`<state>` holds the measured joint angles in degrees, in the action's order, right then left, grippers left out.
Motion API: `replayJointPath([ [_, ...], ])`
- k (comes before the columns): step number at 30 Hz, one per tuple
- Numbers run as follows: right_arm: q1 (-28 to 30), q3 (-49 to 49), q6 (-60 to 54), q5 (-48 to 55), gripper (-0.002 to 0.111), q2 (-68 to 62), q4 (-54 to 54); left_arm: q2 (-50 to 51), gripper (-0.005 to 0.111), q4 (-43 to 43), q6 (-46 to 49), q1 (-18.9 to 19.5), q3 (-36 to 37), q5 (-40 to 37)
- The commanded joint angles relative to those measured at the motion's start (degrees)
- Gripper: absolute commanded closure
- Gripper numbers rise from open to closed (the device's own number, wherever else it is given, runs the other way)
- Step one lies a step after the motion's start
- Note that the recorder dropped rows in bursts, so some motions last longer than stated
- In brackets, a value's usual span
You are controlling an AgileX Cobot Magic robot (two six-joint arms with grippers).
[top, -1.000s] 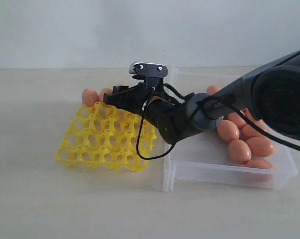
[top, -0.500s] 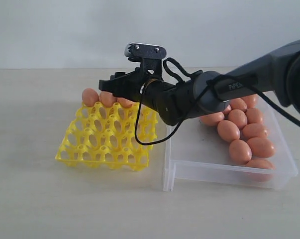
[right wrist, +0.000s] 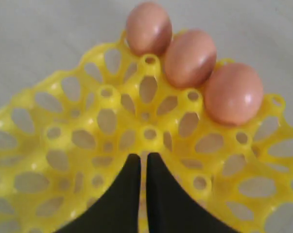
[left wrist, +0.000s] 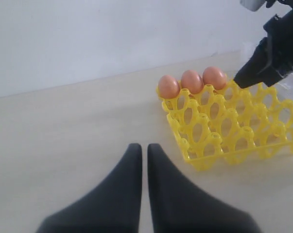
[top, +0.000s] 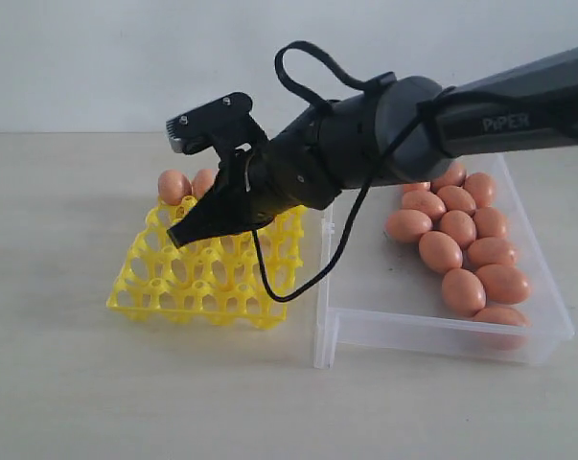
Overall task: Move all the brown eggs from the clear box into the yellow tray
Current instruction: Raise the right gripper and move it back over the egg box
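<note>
Reaches across the shallow clear plastic box with the dark right arm, angled down over the square yellow lattice tray. Shows right gripper and left gripper pinched shut, empty. Shows three smooth orange-brown eggs in the tray's far row, the others in the box.

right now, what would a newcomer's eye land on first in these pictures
First comes the bulky dark right arm reaching across the exterior view, with the right gripper shut and empty over the yellow tray. Next come the three brown eggs seated side by side along the tray's back edge. A cluster of eggs lies along the right side of the clear box.
</note>
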<state>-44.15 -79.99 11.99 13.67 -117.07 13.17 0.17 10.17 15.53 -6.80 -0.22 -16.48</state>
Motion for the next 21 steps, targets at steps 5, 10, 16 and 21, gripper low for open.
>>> replayJointPath([
  [5,-0.4,7.5,-6.5,15.2,0.108,11.6,1.9,-0.2,0.103,-0.1,0.0,-0.3,0.2,0.2],
  [10,2.1,14.3,0.0,16.2,0.108,20.7,9.0,-0.2,0.103,-0.1,0.0,-0.3,0.2,0.2],
  [16,13.1,18.2,1.5,19.4,0.108,25.5,9.8,-0.2,0.103,-0.1,0.0,-0.3,0.2,0.2],
  [21,20.5,18.4,-7.4,20.5,0.108,24.2,6.9,-0.2,0.103,-0.1,0.0,-0.3,0.2,0.2],
])
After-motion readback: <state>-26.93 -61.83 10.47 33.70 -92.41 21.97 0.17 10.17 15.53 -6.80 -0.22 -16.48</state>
